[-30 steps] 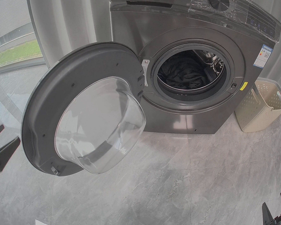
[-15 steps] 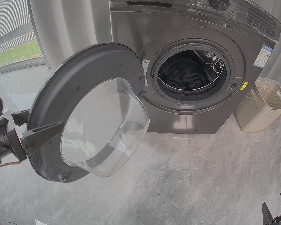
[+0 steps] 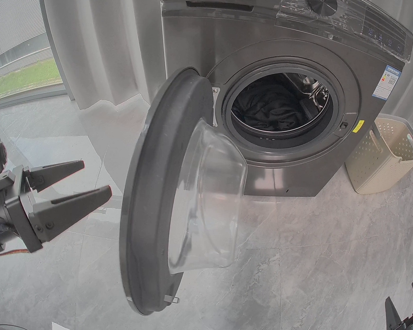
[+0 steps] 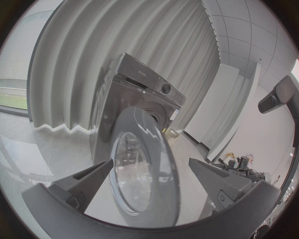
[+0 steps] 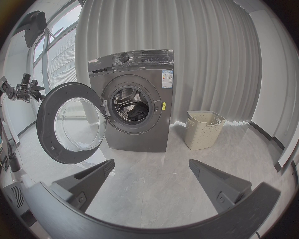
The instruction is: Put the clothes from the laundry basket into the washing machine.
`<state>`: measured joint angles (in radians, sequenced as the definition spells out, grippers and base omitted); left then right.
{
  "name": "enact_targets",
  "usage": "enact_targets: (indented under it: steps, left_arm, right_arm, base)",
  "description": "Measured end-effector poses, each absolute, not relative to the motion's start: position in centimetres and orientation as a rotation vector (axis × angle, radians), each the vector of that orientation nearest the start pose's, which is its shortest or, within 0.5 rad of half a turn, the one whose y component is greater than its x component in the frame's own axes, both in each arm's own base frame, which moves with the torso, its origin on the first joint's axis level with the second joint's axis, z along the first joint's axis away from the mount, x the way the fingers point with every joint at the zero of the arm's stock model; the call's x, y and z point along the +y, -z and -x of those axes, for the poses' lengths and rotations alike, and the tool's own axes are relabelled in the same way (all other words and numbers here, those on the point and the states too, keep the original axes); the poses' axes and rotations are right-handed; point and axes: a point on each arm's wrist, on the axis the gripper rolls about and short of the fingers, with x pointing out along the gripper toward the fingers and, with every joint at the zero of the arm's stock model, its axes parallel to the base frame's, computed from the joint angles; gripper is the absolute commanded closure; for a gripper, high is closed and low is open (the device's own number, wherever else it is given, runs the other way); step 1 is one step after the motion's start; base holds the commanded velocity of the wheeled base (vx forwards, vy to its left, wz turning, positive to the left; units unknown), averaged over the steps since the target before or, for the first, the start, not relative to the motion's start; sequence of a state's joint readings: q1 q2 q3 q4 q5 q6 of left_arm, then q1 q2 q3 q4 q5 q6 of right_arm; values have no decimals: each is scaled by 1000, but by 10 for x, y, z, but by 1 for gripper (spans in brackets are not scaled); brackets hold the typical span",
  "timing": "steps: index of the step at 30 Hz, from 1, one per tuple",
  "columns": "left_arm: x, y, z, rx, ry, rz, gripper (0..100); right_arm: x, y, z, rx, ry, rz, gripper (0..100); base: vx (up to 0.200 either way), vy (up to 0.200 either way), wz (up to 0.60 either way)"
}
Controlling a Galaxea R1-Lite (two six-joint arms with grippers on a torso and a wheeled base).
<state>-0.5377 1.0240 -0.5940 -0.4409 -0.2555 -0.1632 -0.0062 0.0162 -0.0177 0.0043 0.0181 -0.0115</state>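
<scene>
1. Door [image 3: 159, 193] of the washing machine [image 3: 277, 43] has swung from wide open at 10 o'clock in the head view to about half shut, and now stands edge-on near the middle of that view.
2. Coming in from the 9 o'clock edge, the left gripper [image 3: 97, 177] has followed the door. Half a second ago one finger lay across the door's inner face. Now the gripper is just beside the door and apart from it, released and holding nothing.
3. At 5 o'clock, low in the head view, the right gripper [image 5: 150, 161] sits with its fingers spread wide and empty, well apart from the machine.
4. Dark clothes [image 3: 269, 107] lie inside the drum at 12 o'clock, behind the round opening.
5. At 2 o'clock the laundry basket [image 3: 376, 167] stands on the floor just beside the machine's right side. Its inside, as far as it shows, holds nothing.
6. Judging from this, the loading looks done and the step in hand is shutting the door.
7. The next move likely calls for the left gripper to meet the door's outer face, near the rim away from the hinge. It would then push until the door reaches the latch [image 3: 344, 126] at the 3 o'clock side of the opening.
8. No cloth seems to hang over the opening's lip, so the door should close cleanly.
</scene>
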Motion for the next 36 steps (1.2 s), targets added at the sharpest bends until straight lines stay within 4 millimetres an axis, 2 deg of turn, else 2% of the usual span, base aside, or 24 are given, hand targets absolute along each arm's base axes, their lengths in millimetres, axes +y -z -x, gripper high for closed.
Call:
enact_targets:
  steps: [7, 21, 28, 36]
  left_arm:
    - [-66, -250, -118, 55, 717, 152, 0]
    - [-79, -238, -142, 100, 716, 131, 0]
    - [-99, -232, -160, 127, 762, 126, 0]
    - [-126, -235, -178, 102, 824, 129, 0]
  right_arm:
    - [1, -80, 23, 3, -12, 12, 0]
    - [1, -80, 23, 3, -12, 14, 0]
    - [1, -80, 23, 3, -12, 13, 0]
    - [1, -80, 23, 2, -12, 14, 0]
  base:
    - [0, 0, 0]
    - [0, 0, 0]
    - [0, 0, 0]
    - [0, 0, 0]
